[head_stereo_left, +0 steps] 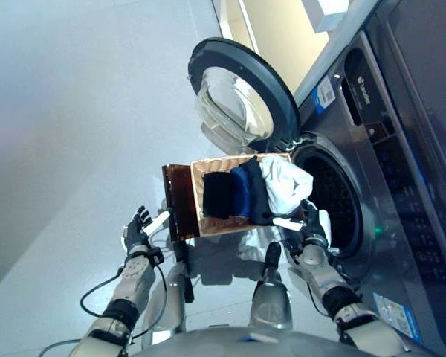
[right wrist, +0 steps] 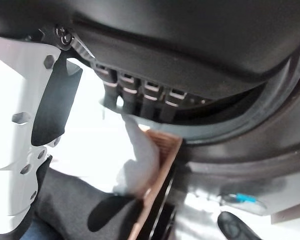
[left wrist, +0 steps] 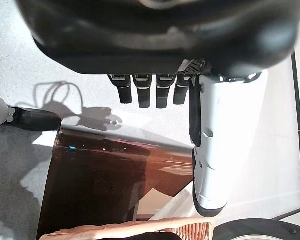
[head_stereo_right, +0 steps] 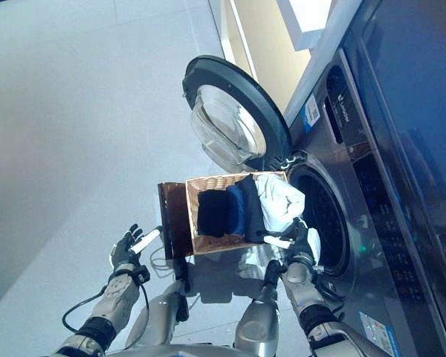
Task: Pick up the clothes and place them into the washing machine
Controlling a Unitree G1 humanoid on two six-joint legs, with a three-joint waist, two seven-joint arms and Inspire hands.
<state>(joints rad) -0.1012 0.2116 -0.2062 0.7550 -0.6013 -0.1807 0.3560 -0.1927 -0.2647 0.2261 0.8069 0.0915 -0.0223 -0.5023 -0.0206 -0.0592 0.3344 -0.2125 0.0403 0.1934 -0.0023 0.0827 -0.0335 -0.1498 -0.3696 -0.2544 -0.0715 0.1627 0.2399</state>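
Left eye view: washer (head_stereo_left: 401,186) stands ahead-right of the right hand (head_stereo_left: 310,227), door (head_stereo_left: 241,100) swung wide open, drum opening (head_stereo_left: 334,201) just past that hand's fingertips. Basket (head_stereo_left: 208,223) sits between the two hands, standing upright, mouth toward the camera, its top edge right at the drum rim. Clothes inside it: black piece (head_stereo_left: 219,195), blue piece (head_stereo_left: 245,190), white piece (head_stereo_left: 286,182) (white one bulges out over the basket edge on the drum side, directly ahead of the right hand). Bright light falls on the floor below the basket beside the right wrist. Right hand is up against the dark and white clothes at the basket's washer-side edge; right wrist view shows fingers (right wrist: 140,97) fairly straight, white cloth and dark cloth just beyond them, nothing clearly pinched, so reads as released. Left hand (head_stereo_left: 139,227) is well off the basket's far side, fingers (left wrist: 150,92) relaxed, holding nothing; a brown panel (left wrist: 105,185) shows past them. Floor (head_stereo_left: 74,134) is pale grey.
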